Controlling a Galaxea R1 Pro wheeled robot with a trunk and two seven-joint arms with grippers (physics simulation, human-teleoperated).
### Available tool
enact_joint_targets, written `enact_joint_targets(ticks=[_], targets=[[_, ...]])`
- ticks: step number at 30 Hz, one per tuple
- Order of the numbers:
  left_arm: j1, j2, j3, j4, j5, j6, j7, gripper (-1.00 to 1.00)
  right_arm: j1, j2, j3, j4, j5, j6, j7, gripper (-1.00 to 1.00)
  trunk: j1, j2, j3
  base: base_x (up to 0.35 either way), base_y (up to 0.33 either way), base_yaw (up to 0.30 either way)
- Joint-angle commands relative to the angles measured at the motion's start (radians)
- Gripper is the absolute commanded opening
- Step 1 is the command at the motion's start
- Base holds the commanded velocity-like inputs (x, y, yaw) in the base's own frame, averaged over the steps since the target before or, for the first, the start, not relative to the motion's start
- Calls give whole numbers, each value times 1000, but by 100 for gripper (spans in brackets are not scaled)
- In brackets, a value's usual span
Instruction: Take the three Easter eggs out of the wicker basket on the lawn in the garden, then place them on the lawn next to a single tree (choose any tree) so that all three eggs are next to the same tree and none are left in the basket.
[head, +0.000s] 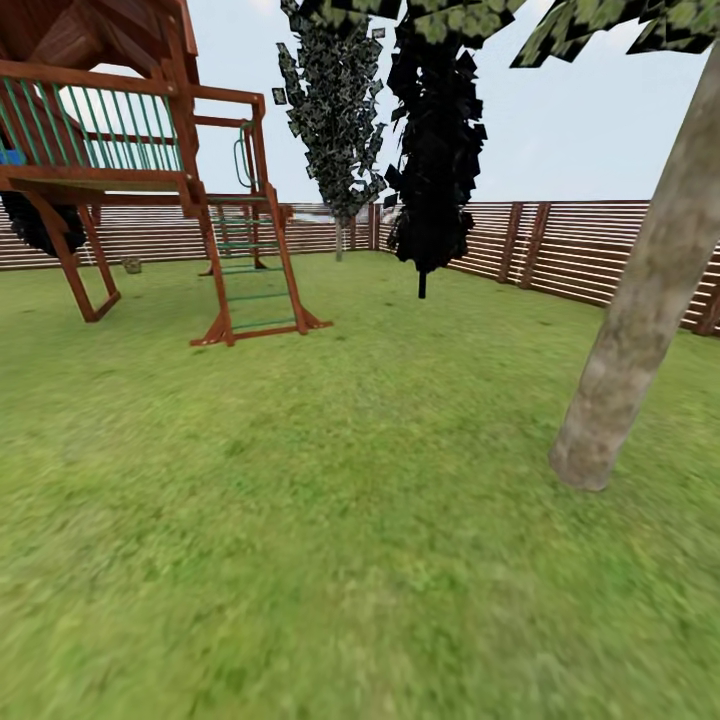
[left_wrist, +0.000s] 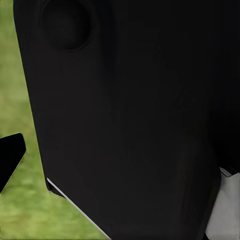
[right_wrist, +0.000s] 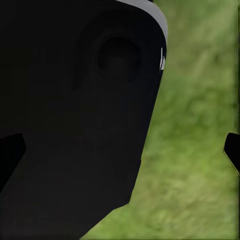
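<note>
Left claw (left_wrist: 120, 155): open or closed impossible to tell, with just one black fingertip (left_wrist: 11, 152) peeking past a broad black robot part (left_wrist: 130, 110) and a strip of blurred grass beside it. Right claw (right_wrist: 121, 152): spread wide and holding nothing, its black fingertips (right_wrist: 10, 152) at opposite sides of the wrist picture, green grass in the gap, another black robot part (right_wrist: 75, 115) covering much of the space ahead. From the head camera, a wide mottled lawn (head: 300, 520) running back to a brown slatted fence (head: 600, 250). Near the lawn's right edge, a pale grey-brown tree (head: 640, 310), trunk bare and leaning, rooted in the grass, leafy canopy overhead. Toward the far left corner, a red-brown wooden playset (head: 110, 150) with green railings and a ladder (head: 255, 270) planted on the grass. Along the far edge, two narrow dark cone-shaped trees (head: 435, 150) close to the fence. By the far fence, behind the playset, a small brownish thing (head: 131, 265), too small to identify.
</note>
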Motion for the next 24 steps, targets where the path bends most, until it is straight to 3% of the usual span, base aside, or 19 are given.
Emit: enact_joint_targets(ticks=[1, 24], targets=[[1, 0, -1, -2, -1, 0, -3, 100, -1, 0, 5, 2, 2, 0, 1, 100, 1, 0, -1, 334, 0, 0], [1, 0, -1, -2, -1, 0, -1, 100, -1, 0, 5, 2, 2, 0, 1, 100, 1, 0, -1, 335, 0, 0]])
